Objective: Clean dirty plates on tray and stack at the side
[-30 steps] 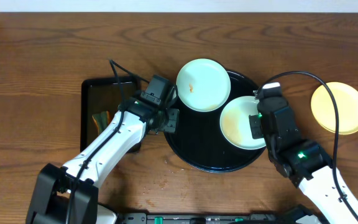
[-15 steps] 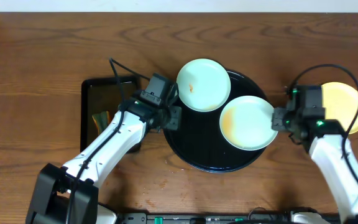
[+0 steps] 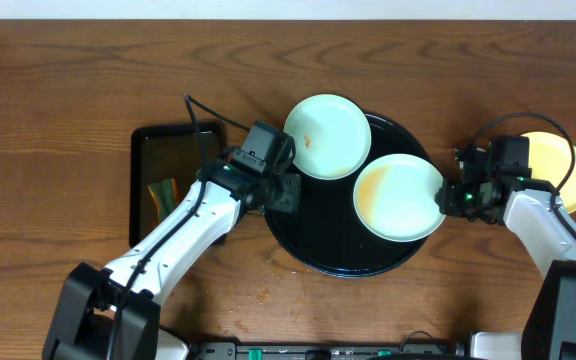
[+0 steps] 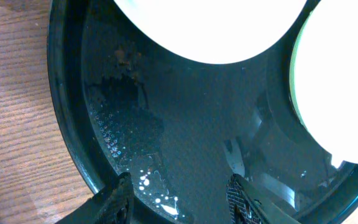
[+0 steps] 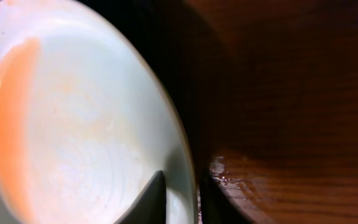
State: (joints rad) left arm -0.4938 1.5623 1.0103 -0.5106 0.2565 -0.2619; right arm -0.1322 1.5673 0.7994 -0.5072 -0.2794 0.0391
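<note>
The round black tray (image 3: 318,235) holds two mint plates. One (image 3: 328,136), with a small orange smear, rests on its upper left rim. The other (image 3: 398,196) has an orange smear along its left side. My right gripper (image 3: 451,197) is shut on this plate's right rim; in the right wrist view its gripper (image 5: 184,182) has one finger on each side of the rim of the plate (image 5: 73,124). The yellow plate (image 3: 565,175) lies on the table at the right, partly behind my right arm. My left gripper (image 3: 280,190) is open and empty over the tray's left rim (image 4: 67,130).
A smaller rectangular black tray (image 3: 140,160) lies left of the round one, with a green and orange item (image 3: 160,192) in it. Small wet spots show on the round tray's floor (image 4: 160,193).
My right gripper has swung from above the smeared mint plate to its right edge and closed on the rim. My left gripper has shifted slightly right, over the tray's rim.
</note>
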